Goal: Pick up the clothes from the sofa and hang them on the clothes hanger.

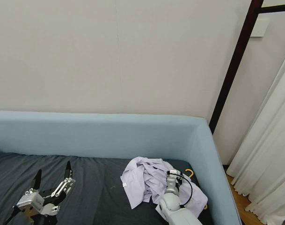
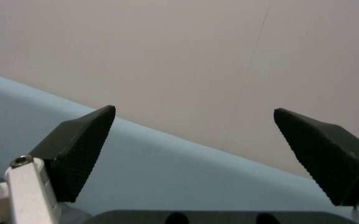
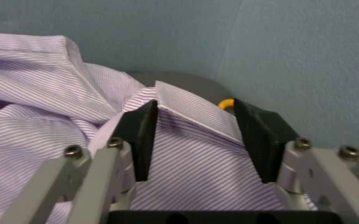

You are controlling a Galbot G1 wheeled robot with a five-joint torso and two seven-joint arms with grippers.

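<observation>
Shirt: the shirt [image 1: 143,180] is lilac with fine stripes, crumpled in a heap with one fold raised; it lies at the right end of the sofa [image 1: 109,136] seat, by the armrest.
Hook: an orange hook [image 1: 191,174] peeks out at the shirt's armrest side.
Right hand: the right hand [image 3: 195,123] is down on the shirt, fingers partway apart, straddling the raised fold.
Left hand: the left hand [image 1: 53,170] is over the seat's left part, spread wide and holding nothing.
Room: bare dark seat lies between the left hand and the shirt; a curtain [image 1: 268,164] hangs beyond the right armrest.
</observation>
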